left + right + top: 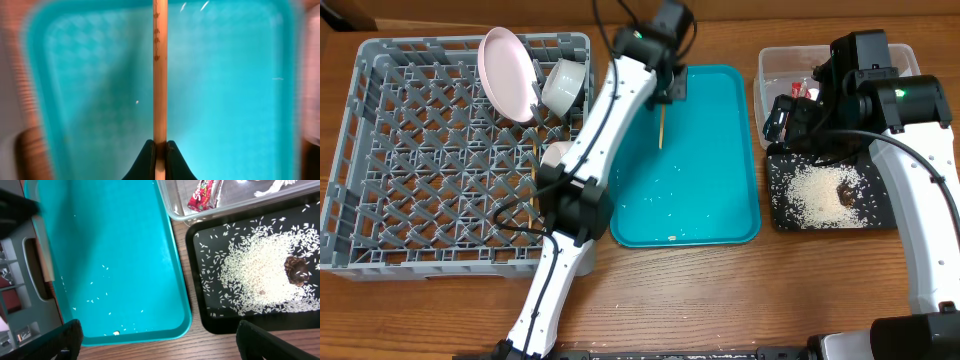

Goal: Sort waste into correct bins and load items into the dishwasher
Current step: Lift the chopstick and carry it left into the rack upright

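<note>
My left gripper (160,152) is shut on a wooden chopstick (160,75) and holds it over the teal serving tray (225,110); in the overhead view the gripper (670,88) is over the tray's far end, the chopstick (661,128) hanging below it. The grey dish rack (410,170) holds the pink plate (510,72), a white bowl (563,84), another white piece (557,155) and a chopstick (534,165). My right gripper (157,340) is open and empty, above the table between the teal tray and the black tray (200,322).
The clear tub (772,62) holds the red wrapper (204,195) and crumpled white paper (272,186). The black tray (775,215) holds rice (260,280) and a brown lump (296,270). A few rice grains (102,297) lie on the teal tray (710,200).
</note>
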Motion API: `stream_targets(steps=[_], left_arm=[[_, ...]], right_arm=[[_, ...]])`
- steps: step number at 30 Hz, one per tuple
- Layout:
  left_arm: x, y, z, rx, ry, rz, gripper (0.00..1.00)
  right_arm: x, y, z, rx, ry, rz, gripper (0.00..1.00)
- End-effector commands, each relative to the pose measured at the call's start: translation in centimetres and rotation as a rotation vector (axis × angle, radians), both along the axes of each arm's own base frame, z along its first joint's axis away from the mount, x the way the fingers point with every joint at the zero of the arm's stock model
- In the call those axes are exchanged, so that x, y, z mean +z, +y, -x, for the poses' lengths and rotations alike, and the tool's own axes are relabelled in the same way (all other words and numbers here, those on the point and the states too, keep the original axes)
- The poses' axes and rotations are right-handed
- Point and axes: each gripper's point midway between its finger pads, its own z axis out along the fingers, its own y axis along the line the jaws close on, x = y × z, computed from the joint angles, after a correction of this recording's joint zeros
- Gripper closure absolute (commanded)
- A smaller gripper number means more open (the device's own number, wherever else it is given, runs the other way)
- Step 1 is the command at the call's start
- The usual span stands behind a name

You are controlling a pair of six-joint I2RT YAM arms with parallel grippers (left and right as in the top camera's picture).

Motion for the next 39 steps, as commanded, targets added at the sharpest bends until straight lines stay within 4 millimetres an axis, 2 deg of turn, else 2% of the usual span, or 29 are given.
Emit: stream_targets(steps=[1,5,11,15,17,23,27,32,39], left_arm=[[7.6,0.7,0.7,-0.072,-0.128,0.044,0.96],[12.3,3.6,3.3,-0.066,-0.171,0.0,0.96],[17.4,3.4,5.5,-0.172,-0.252,0.058,0.96],[19.6,4.7,7.8,-0.177,-0.25,0.039,0.96],[19.7,6.5,9.1,-0.151,-0.221,-0.019,0.96],[17.1,13.7,13.8,-0.024,-0.064,-0.216,0.96],[14.8,18.2,15.9,0.07,0.029,-0.277,0.96],[10.9,20.8,15.9,0.081,0.109,-0.25,0.96],[4.9,24.7,14.5,0.138,0.149,-0.235,0.96]], right_arm=[[0.3,0.1,-0.1,0.003,-0.01,-0.008,0.0],[0.3,0.1,-0.1,0.004,-0.01,-0.009,0.0],[0.3,0.1,-0.1,0.003,-0.01,-0.008,0.0],[0.3,0.1,-0.1,0.003,-0.01,-0.008,0.0],[0.3,0.1,-0.1,0.003,-0.01,-0.008,0.0],[0.3,0.1,-0.1,0.003,-0.01,-0.008,0.0],[0.3,0.1,-0.1,0.003,-0.01,-0.008,0.0],[0.3,0.1,-0.1,0.003,-0.01,-0.008,0.0],[0.3,0.2,-0.1,0.004,-0.01,-0.009,0.0]])
